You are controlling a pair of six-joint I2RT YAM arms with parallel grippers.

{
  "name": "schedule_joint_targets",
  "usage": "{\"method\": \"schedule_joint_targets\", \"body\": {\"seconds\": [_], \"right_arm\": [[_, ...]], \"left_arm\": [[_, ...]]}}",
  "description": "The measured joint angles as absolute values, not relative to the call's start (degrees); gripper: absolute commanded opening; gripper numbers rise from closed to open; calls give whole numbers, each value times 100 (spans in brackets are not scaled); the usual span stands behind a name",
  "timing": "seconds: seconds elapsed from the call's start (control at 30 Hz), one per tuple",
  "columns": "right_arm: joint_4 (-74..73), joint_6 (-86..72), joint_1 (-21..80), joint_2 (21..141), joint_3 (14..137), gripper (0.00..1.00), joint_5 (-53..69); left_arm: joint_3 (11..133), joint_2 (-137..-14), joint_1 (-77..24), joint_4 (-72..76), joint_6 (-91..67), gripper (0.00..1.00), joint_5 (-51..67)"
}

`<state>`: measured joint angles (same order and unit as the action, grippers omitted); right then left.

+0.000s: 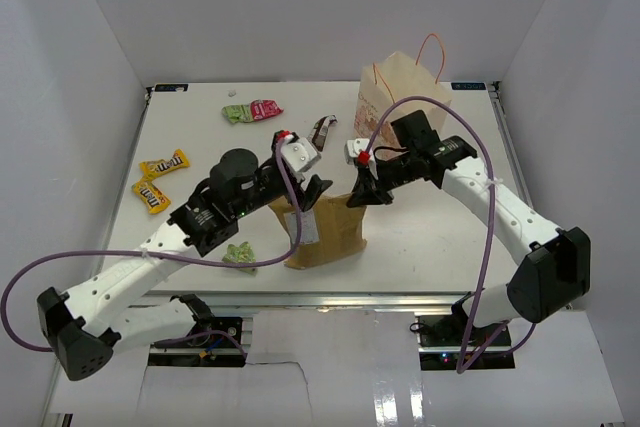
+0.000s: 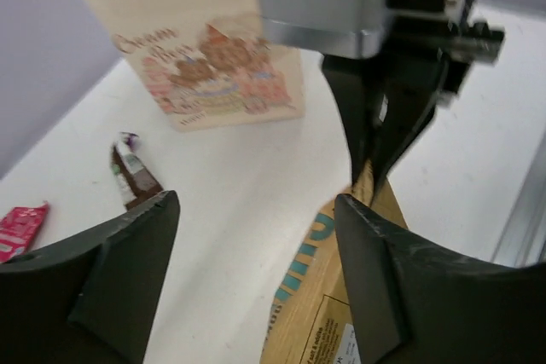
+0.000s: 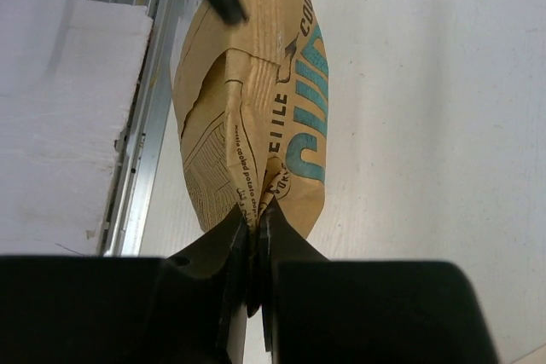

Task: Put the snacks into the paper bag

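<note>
The tan chip bag (image 1: 325, 232) is held up near the table's front edge. My right gripper (image 1: 362, 192) is shut on its upper edge and pinches a fold of it (image 3: 256, 221); the bag (image 3: 256, 100) hangs away from the jaws. My left gripper (image 1: 308, 192) is open, its fingers (image 2: 128, 270) straddling the bag's left part (image 2: 341, 313) without gripping it. The paper bag (image 1: 400, 92) stands upright at the back right and also shows in the left wrist view (image 2: 213, 66). Two yellow M&M's packets (image 1: 163, 163) (image 1: 150, 195) lie at the left.
A green packet (image 1: 237, 112) and a pink-red packet (image 1: 266, 109) lie at the back. A dark brown packet (image 1: 322, 129) lies left of the paper bag. A pale green packet (image 1: 240, 255) lies under my left arm. The metal rail (image 3: 136, 125) runs along the front edge.
</note>
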<state>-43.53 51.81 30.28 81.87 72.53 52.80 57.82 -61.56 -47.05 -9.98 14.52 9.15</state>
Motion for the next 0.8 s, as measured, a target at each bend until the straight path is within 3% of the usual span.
{"method": "schedule_joint_targets", "body": {"seconds": [0.2,0.5,0.8], "right_arm": [[-4117,4241,2783,7983,7771,8,5236],[-2499,2416,2574,7867,9292,8,4711],[-888,626,1468,9041,11942,8,3892]], "left_arm": [[6069,-5588,-4698,-574,628,92,-228],[6361,-4893,-4698,-427,-318,98,-1562],[6300,-4160,-4696,-399,-674,98,-2196]]}}
